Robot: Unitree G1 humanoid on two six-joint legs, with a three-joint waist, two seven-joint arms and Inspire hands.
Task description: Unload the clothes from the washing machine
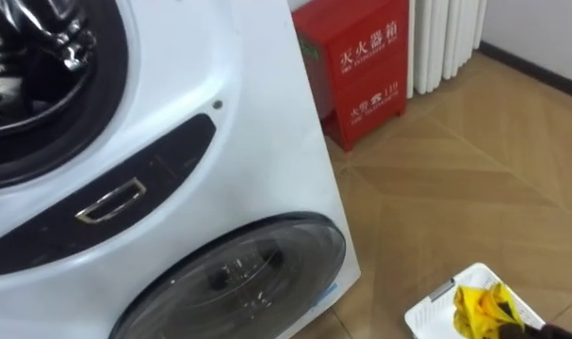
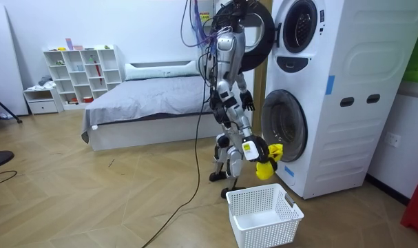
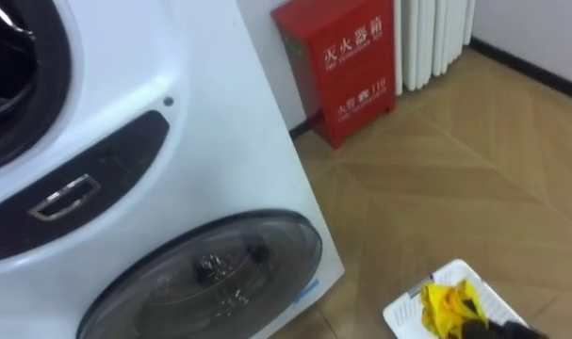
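Note:
A yellow cloth (image 1: 479, 309) hangs from my right hand (image 1: 547, 331) at the lower right, over a white laundry basket (image 1: 425, 317). In the room view the cloth (image 2: 266, 164) is bunched in that hand (image 2: 255, 149) at knee height, just above the basket (image 2: 264, 213) on the floor. I stand facing the white stacked washing machine (image 1: 229, 160). Its upper drum (image 1: 22, 75) is open with the dark round door (image 2: 253, 31) swung out, and the lower glass door (image 1: 238, 273) is closed. My left hand (image 2: 248, 101) hangs at waist height with relaxed fingers, holding nothing.
A red cabinet (image 1: 356, 71) and a white radiator (image 1: 446, 38) stand against the wall beyond the machine. Behind me in the room view are a bed (image 2: 147, 103) and a white shelf unit (image 2: 85, 72). Wooden floor lies around the basket.

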